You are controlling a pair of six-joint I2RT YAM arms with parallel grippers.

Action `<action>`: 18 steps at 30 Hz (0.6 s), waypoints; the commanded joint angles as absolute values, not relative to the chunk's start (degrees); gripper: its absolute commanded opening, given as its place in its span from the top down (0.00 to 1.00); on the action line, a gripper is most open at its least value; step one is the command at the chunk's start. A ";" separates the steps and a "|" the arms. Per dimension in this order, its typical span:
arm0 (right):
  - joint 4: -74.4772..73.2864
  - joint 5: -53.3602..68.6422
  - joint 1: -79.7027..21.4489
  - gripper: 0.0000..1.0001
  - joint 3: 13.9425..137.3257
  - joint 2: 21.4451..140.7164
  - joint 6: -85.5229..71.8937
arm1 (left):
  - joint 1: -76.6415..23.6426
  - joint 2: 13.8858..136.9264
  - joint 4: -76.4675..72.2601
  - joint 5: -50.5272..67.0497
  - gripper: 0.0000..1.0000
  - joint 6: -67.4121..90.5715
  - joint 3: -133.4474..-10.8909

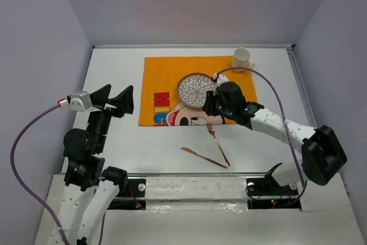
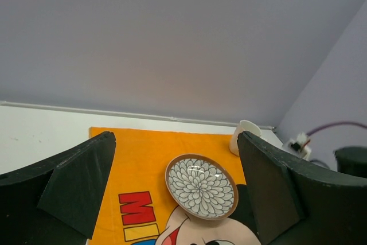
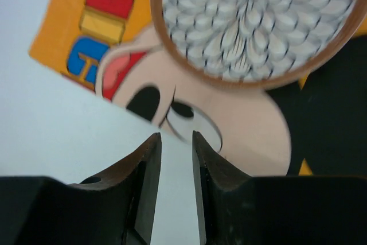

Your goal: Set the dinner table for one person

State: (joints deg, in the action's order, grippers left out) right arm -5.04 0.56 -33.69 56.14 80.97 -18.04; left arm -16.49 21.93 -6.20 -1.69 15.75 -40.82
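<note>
In the right wrist view the plate [image 3: 258,21] is blurred and cut off at the top. The right gripper [image 3: 175,137] is held a narrow slit apart with nothing pinched. The dinner table [image 3: 51,136] is seen lower left and through that slit, past the mat [image 3: 252,124] edge. At left in the top view, the left gripper [image 1: 117,93] is spread wide above bare table.
</note>
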 commanded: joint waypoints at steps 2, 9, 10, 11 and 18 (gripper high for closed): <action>-6.94 -6.15 -39.73 0.68 43.42 73.32 -25.56 | -16.44 21.01 -9.32 -0.79 0.01 16.00 -40.69; -19.33 -4.04 -42.27 0.60 34.99 69.17 -32.34 | -16.44 21.53 -9.40 -0.35 0.01 16.00 -40.69; -19.51 -4.13 -42.28 0.59 34.72 69.08 -32.87 | -16.35 21.45 -9.32 -0.44 0.01 16.00 -40.69; -19.86 -4.13 -42.28 0.58 34.63 69.69 -32.87 | -16.35 21.53 -9.32 -0.53 0.01 15.91 -40.69; -20.83 -6.32 -45.78 0.58 37.00 75.49 -33.22 | -16.17 21.53 -9.40 -0.26 0.01 15.91 -40.69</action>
State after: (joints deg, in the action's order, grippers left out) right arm -19.33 -4.10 -43.72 34.87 73.12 -31.75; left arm -16.47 21.58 -6.59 -1.45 15.94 -40.82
